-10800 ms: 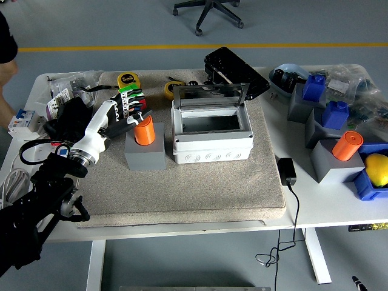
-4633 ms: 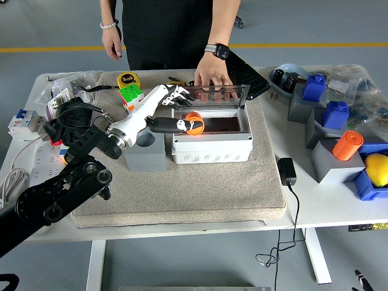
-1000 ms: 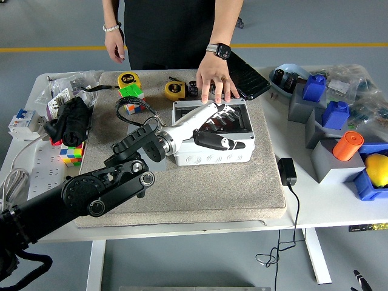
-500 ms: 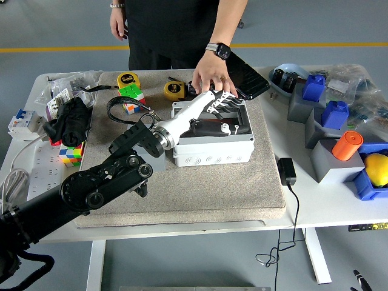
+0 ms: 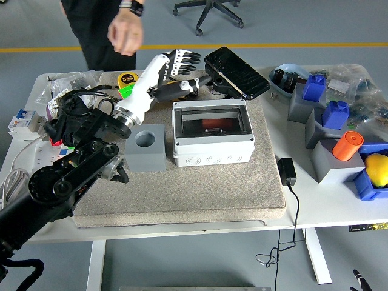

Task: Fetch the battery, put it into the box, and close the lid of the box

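Observation:
The white box [image 5: 212, 134] stands on the grey mat with its clear lid [image 5: 211, 118] lying flat on top, shut. The orange battery [image 5: 212, 128] shows dimly through the lid, inside the box. My left hand [image 5: 177, 71] is raised above the table behind the box's left rear corner, fingers spread, holding nothing. The grey block [image 5: 145, 147] with an empty round hole sits left of the box. My right arm is out of view.
A person stands at the far left side, one hand [image 5: 125, 29] hanging over the table's back edge. A black tablet [image 5: 236, 71] lies behind the box. Another orange cylinder [image 5: 347, 145] on a grey block, blue blocks and a yellow ball [image 5: 377, 168] are at the right.
My left hand has lifted off the box and pulled back to the left and up. The lid now lies shut. The person has taken their hand off the box and stepped left.

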